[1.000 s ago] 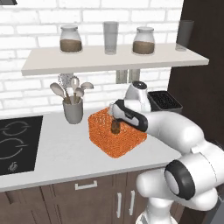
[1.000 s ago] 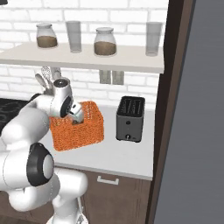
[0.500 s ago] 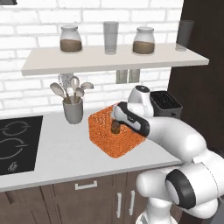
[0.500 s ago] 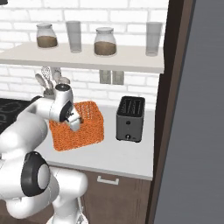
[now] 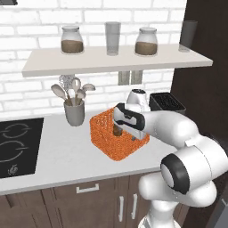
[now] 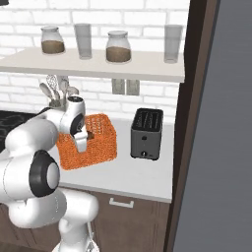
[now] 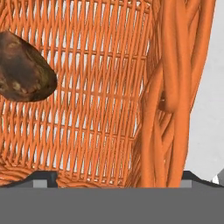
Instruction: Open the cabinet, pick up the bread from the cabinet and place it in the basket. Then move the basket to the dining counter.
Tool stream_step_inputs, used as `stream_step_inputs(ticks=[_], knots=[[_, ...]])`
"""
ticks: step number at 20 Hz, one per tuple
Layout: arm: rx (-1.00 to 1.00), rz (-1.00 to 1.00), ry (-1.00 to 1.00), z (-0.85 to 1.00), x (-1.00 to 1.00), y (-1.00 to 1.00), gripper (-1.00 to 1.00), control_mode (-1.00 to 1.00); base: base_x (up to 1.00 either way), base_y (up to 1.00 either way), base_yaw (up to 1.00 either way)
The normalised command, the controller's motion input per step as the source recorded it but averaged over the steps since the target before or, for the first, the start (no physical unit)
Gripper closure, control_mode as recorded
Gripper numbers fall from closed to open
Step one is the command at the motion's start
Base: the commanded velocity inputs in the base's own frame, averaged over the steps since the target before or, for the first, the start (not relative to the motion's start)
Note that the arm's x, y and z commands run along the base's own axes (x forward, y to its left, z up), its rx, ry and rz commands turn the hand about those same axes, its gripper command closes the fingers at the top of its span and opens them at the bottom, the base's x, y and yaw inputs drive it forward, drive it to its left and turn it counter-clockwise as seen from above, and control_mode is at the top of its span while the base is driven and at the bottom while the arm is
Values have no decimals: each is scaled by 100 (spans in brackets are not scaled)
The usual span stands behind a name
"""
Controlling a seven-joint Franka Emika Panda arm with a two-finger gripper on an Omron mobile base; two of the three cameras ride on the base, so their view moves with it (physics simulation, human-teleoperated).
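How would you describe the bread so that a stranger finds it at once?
Look at the white kitchen worktop below the shelf. On it stands an orange basket, and the bread lies inside it. It is a small dark-brown lump, unlike the glass jars of brown contents above.

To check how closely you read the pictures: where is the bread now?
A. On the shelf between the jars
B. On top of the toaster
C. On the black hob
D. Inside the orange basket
D. The hand view shows the dark-brown bread lying against the woven inside of the basket, and the left base view shows the basket on the worktop with the open gripper at its rim.
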Motion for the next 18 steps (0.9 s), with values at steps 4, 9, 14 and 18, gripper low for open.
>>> stream_step_inputs(ticks=[4,9,14,18], knots=[[2,-8,15,-88,-5,0,-100,-100,0,0,0],[0,-3,6,-100,-24,0,100,-100,0,0,0],[0,0,-2,-100,-46,0,100,-100,0,0,0],[0,0,0,-84,-20,0,100,-100,0,0,0]])
